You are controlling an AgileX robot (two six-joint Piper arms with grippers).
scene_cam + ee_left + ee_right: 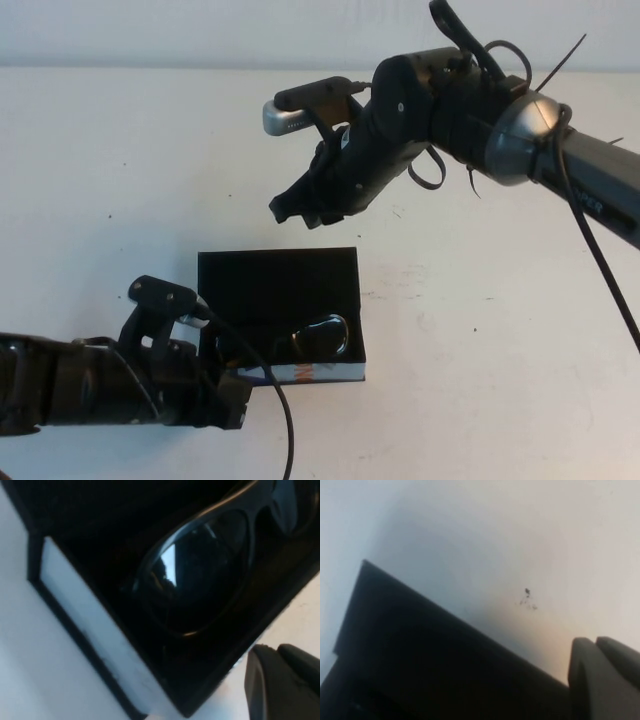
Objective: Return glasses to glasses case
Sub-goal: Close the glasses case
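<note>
Lying left-to-right inside the open glasses case (pixel 345 345), the glasses (pixel 318 338) sit just right of the left gripper (pixel 232 398), whose state I cannot tell; the clenched right gripper (pixel 298 212) hovers beyond the raised lid.

White table (pixel 120 170), matte, plain, running back to a pale wall. Directly on it — the glasses case (pixel 280 285), black, lid open and raised at the far side, white front edge with blue and orange print facing the near side. Sits near the table's near-middle, slightly left of centre. Small dark speck marks (pixel 526 599) on the bare surface just beyond the case lid — seen in the right wrist view.
</note>
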